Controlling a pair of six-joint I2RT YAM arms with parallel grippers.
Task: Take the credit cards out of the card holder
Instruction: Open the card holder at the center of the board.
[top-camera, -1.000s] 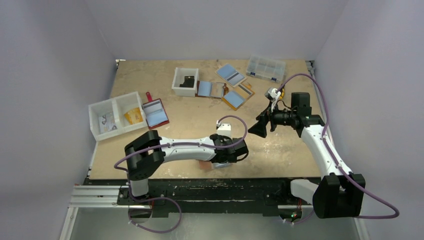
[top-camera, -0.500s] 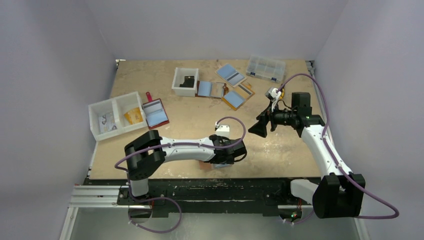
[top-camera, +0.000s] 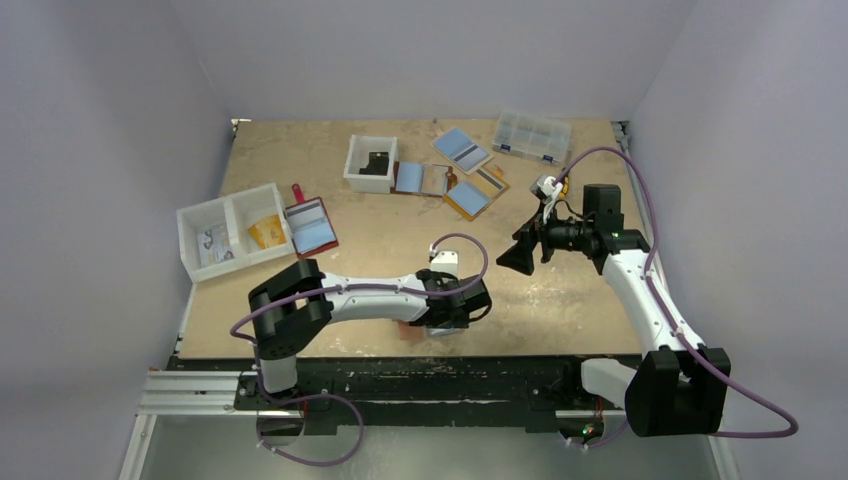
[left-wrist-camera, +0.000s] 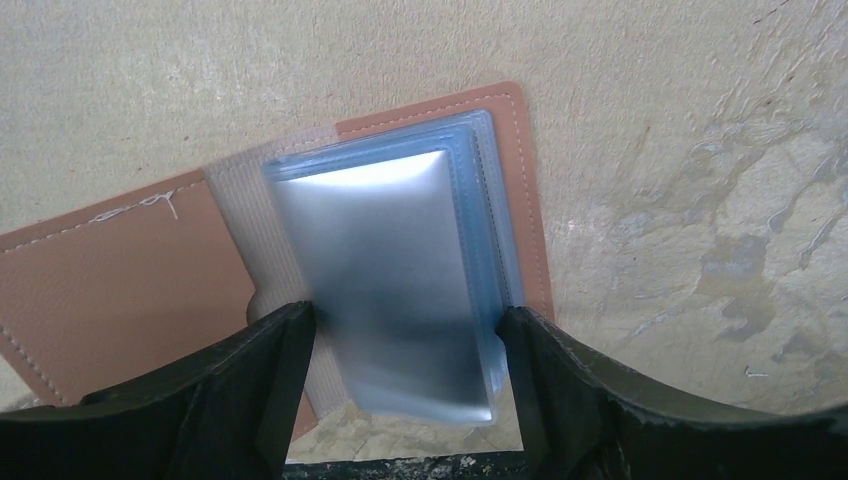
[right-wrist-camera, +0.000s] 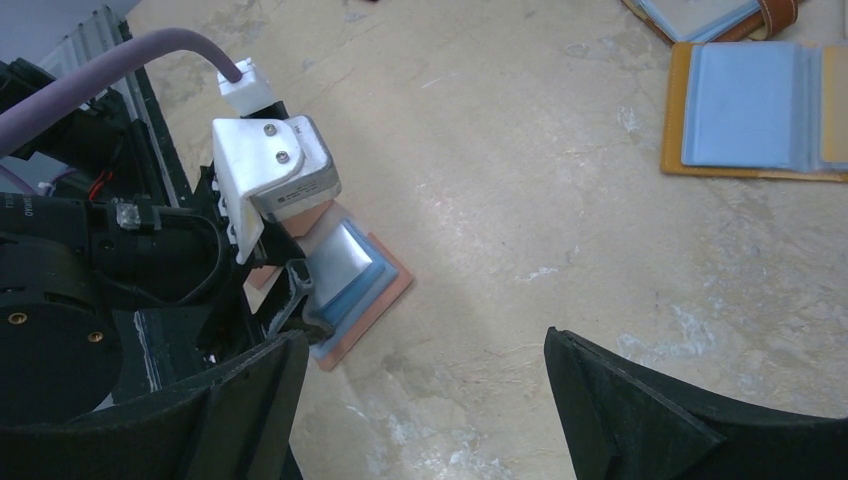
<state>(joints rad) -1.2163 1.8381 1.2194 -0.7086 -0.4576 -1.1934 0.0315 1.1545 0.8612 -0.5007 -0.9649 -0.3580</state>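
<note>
- Top external view: the card holder (top-camera: 407, 330) lies on the counter (top-camera: 380, 230) at its near edge, mostly hidden under the left claw (top-camera: 447, 312); the right claw (top-camera: 512, 259) hangs well beyond the card holder, away to its right, touching nothing.
- Left wrist view: the card holder (left-wrist-camera: 120, 285) is open flat; the credit cards (left-wrist-camera: 400, 260) sit in a stack on its right half, a glossy grey face on top and light blue edges under it; the left claw (left-wrist-camera: 405, 320) pinches this stack across its width, one of its fingers (left-wrist-camera: 265, 380) against each long edge; the grey face looks bowed, so I judge a lighter squeeze and a straight pull out of the card holder would serve best, the leather half kept flat.
- Right wrist view: the right claw (right-wrist-camera: 425, 345) is spread wide and empty, above and beside the card holder (right-wrist-camera: 385, 290); it could press down the bare half of the card holder so that only the cards come away.
</note>
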